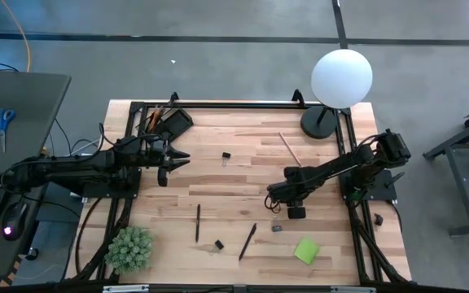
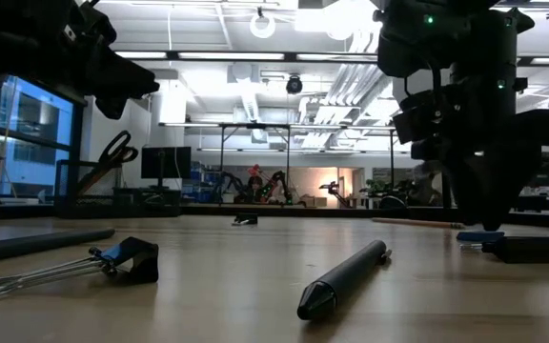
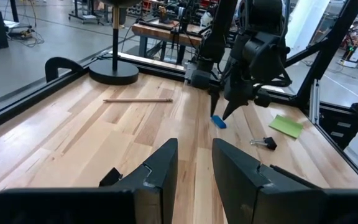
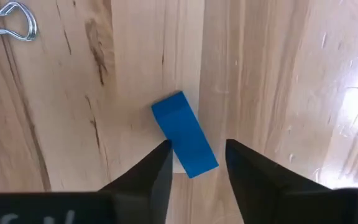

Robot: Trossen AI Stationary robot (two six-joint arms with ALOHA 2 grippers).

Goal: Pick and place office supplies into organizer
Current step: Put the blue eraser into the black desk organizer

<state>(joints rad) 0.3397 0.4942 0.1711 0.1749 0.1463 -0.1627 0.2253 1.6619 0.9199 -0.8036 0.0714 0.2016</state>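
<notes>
Between my right gripper's parted fingers, the blue eraser lies flat on the wooden table, ungrasped, with a binder clip off to one side. Farther across, my left gripper hangs open above the boards just beside the black organizer at the table's back corner.
</notes>
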